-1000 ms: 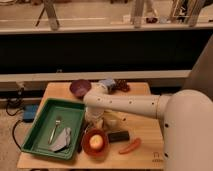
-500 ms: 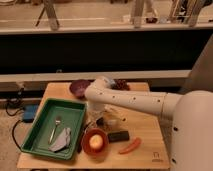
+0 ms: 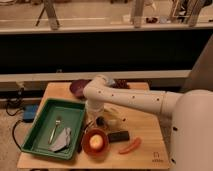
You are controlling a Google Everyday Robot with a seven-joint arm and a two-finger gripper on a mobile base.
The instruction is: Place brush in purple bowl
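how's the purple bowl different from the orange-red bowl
The purple bowl sits at the table's far edge, apparently empty; the orange-red bowl sits at the near edge holding a yellow thing. The arm partly hides the purple one. Both are small and round. The gripper hangs between them.

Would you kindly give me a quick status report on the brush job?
Gripper low over table, beside green tray. Purple bowl behind the arm, nothing visible inside. Orange-red bowl close in front.
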